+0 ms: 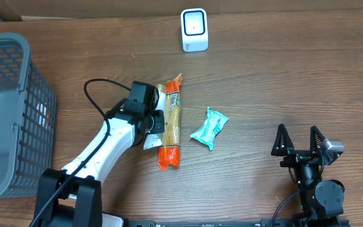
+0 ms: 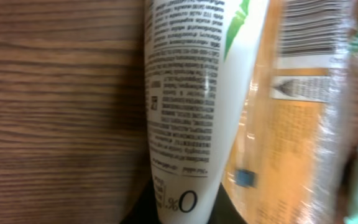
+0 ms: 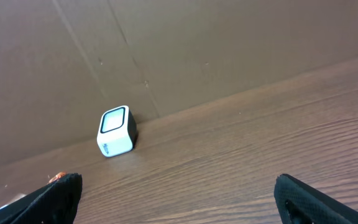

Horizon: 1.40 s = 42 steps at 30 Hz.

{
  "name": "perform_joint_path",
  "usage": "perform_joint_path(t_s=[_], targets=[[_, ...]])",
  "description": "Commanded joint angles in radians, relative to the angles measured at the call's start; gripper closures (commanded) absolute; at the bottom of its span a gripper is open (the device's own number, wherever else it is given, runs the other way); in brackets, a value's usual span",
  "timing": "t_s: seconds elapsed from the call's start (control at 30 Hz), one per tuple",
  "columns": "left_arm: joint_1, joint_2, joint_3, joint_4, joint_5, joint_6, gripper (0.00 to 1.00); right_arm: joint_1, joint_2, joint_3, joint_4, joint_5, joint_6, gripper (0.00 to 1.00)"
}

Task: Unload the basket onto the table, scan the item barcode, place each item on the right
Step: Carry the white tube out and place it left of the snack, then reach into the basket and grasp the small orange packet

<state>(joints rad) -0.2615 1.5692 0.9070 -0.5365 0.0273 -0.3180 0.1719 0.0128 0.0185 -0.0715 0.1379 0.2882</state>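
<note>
My left gripper [image 1: 154, 121] is shut on a white tube [image 2: 185, 93] printed with small text; dark jaws flank its lower end in the left wrist view. From overhead the tube shows above and below the gripper. Right beside it lies a long orange packet [image 1: 170, 126] whose barcode [image 2: 309, 31] faces the left wrist camera. The white scanner [image 1: 194, 29] stands at the table's far edge, also seen as the scanner [image 3: 115, 130] against the cardboard wall. My right gripper [image 1: 300, 142] stands open near the front right, nothing between its fingers [image 3: 55, 199].
A small teal packet [image 1: 209, 127] lies to the right of the orange packet. A grey mesh basket [image 1: 5, 113] fills the left side of the table. A black cable [image 1: 93, 94] loops behind the left arm.
</note>
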Motion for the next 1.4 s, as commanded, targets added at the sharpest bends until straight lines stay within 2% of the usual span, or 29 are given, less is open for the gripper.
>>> perform_joint_path(t_s=[0.0, 0.07, 0.17, 0.2, 0.27, 0.37, 0.5, 0.57, 0.6, 0.77, 0.93, 1.17, 1.27, 1.37], targets=[[0.001, -0.018, -0.04, 0.045, -0.064, -0.027, 0.83, 0.006, -0.01, -0.011, 0.004, 0.003, 0.003, 0.0], [0.001, -0.018, -0.053, 0.063, -0.063, -0.027, 0.69, 0.006, -0.01, -0.01, 0.004, 0.003, 0.003, 0.0], [0.001, -0.018, -0.055, 0.067, -0.063, -0.026, 0.36, 0.006, -0.01, -0.011, 0.004, 0.003, 0.004, 0.0], [0.001, -0.018, -0.055, 0.074, -0.063, -0.016, 0.29, 0.006, -0.01, -0.011, 0.004, 0.003, 0.003, 0.0], [0.001, -0.018, -0.055, 0.092, -0.063, 0.032, 0.23, 0.006, -0.01, -0.011, 0.004, 0.003, 0.003, 0.0], [0.001, -0.024, -0.026, 0.103, -0.063, 0.121, 0.22, 0.006, -0.01, -0.011, 0.004, 0.003, 0.004, 0.0], [0.006, -0.061, 0.141, 0.004, -0.064, 0.192, 0.19, 0.006, -0.01, -0.011, 0.004, 0.003, 0.003, 0.0], [0.018, -0.086, 0.28, -0.068, -0.065, 0.225, 0.1, 0.006, -0.01, -0.011, 0.004, 0.003, 0.003, 0.0], [0.028, -0.095, 0.353, -0.102, -0.065, 0.241, 0.0, 0.006, -0.01, -0.011, 0.004, 0.003, 0.003, 0.0], [0.128, -0.111, 0.761, -0.29, -0.073, 0.298, 0.0, 0.006, -0.01, -0.011, 0.004, 0.003, 0.003, 0.0], [0.369, -0.111, 1.028, -0.408, -0.079, 0.264, 0.0, 0.006, -0.01, -0.011, 0.004, 0.003, 0.003, 0.0], [0.883, -0.065, 1.012, -0.528, -0.049, 0.05, 0.0, 0.006, -0.01, -0.011, 0.004, 0.003, 0.003, 0.0], [1.021, -0.01, 0.935, -0.512, 0.038, 0.048, 0.02, 0.006, -0.01, -0.011, 0.004, 0.003, 0.004, 0.0], [1.094, 0.055, 0.863, -0.492, 0.052, 0.058, 0.03, 0.006, -0.01, -0.011, 0.004, 0.003, 0.003, 0.0]])
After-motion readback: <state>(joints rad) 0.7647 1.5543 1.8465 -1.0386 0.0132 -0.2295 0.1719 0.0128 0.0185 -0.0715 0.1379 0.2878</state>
